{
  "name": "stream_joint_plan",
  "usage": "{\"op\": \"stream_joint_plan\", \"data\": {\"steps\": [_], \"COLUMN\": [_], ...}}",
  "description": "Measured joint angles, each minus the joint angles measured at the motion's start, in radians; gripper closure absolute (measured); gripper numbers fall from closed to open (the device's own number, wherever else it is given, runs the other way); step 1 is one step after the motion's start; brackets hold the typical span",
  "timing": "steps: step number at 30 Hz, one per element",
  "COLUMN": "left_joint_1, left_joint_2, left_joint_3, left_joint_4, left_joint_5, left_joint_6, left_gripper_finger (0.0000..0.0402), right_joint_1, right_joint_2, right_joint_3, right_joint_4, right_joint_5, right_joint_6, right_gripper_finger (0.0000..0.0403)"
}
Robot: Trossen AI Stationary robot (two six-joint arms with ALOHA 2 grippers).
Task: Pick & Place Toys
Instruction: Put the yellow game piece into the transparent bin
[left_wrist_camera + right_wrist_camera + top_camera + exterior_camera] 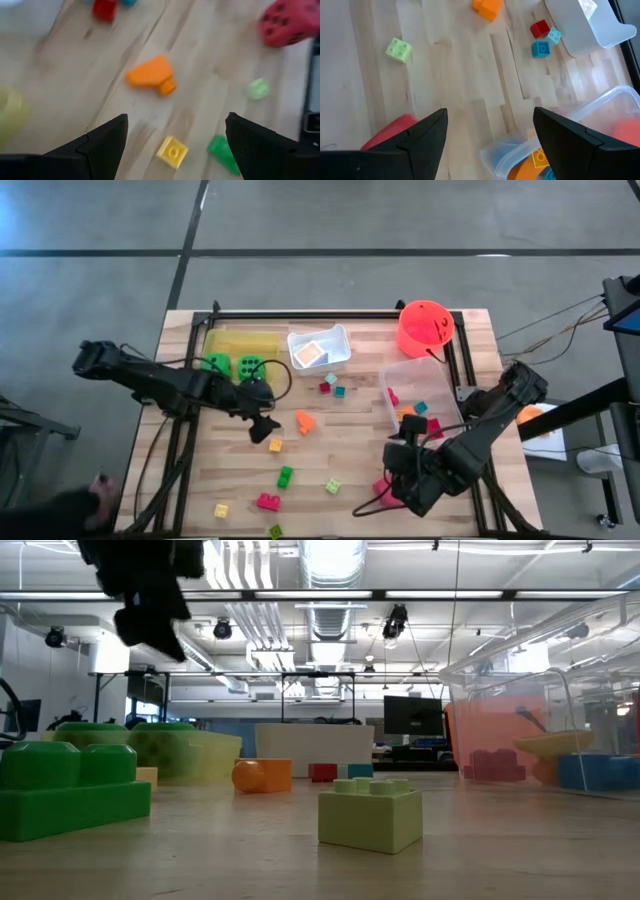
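Small toy bricks lie flat and scattered on the wooden table [340,440]. My left gripper [175,145] hangs open above the table's middle left, pointing down at a slant, with a yellow brick [172,151] below its gap. An orange brick [150,76] lies just beyond it and a green brick [223,152] beside it. My right gripper [490,140] stands open over bare wood at the near right, between a pink-red die [390,131] and the clear tray [560,145]. Two green dice [233,366] sit in the yellow tray [240,342].
A white tray [320,348] with a card inside and an orange-red bucket [425,328] stand at the far edge. The clear tray [420,395] holds several bricks. Red and blue bricks [540,39] lie near the white tray. More bricks [270,502] lie toward the near edge.
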Motion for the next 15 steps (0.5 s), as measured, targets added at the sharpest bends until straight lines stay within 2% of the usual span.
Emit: {"op": "stream_joint_plan", "data": {"steps": [5,7,11,15], "left_joint_1": [-0.008,-0.016,-0.035,-0.065], "left_joint_2": [0.057,0.087,0.153,0.214], "left_joint_3": [0.001,0.001,0.001,0.001], "left_joint_4": [-0.111,-0.129,-0.137,-0.136], "left_joint_5": [0.014,0.017,0.024,0.037], "left_joint_6": [-0.103,-0.098,0.060,0.203], "left_gripper_finger": [0.0080,0.0080,0.0088,0.0114], "right_joint_1": [0.000,0.000,0.000,0.000], "right_joint_2": [0.000,0.000,0.000,-0.001], "right_joint_3": [-0.039,-0.051,-0.063,-0.063], "right_joint_4": [0.026,0.026,0.027,0.046], "right_joint_5": [0.002,0.001,0.001,0.000], "right_joint_6": [-0.008,-0.009,-0.012,-0.015], "right_gripper_finger": [0.0113,0.0113,0.0113,0.0113]}}
